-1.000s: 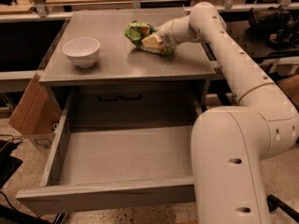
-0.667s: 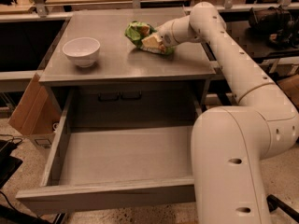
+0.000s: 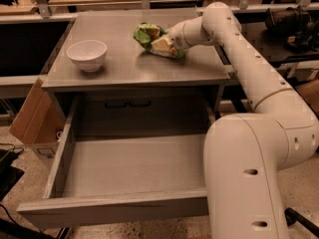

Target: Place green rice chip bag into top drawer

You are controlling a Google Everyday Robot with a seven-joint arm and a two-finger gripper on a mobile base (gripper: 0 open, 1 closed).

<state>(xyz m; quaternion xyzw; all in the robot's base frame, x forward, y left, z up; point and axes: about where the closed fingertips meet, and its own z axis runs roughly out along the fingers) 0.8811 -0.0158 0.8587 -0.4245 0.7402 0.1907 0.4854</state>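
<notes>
Small crumpled bright-green foil snack bag (image 3: 145, 33) lies on the flat grey metal table top (image 3: 124, 71), upper centre of the frame, toward the table's right rear part; part of the bag's right side is covered by the robot's tool.

White two-finger gripper (image 3: 162, 45) sits at the bag's right edge, low over the table top and in contact with the foil; it has closed, but whether it has hold of the bag cannot be told.

White jointed robot arm (image 3: 249, 68) runs from the gripper down the right side of the frame to a bulky white rounded segment (image 3: 249, 183) at lower right, which hides the right end of the drawer.

Wide shallow grey metal drawer (image 3: 114, 208) stands pulled out below the table top, lower left to centre of the frame; flat front panel nearest the camera; smooth grey bottom in view.

Round white bowl (image 3: 87, 55) stands upright on the left part of the table top, well apart from the bag.

Brown cardboard box (image 3: 30, 121) leans beside the table at the left edge of the frame, just beside the drawer's left wall.
</notes>
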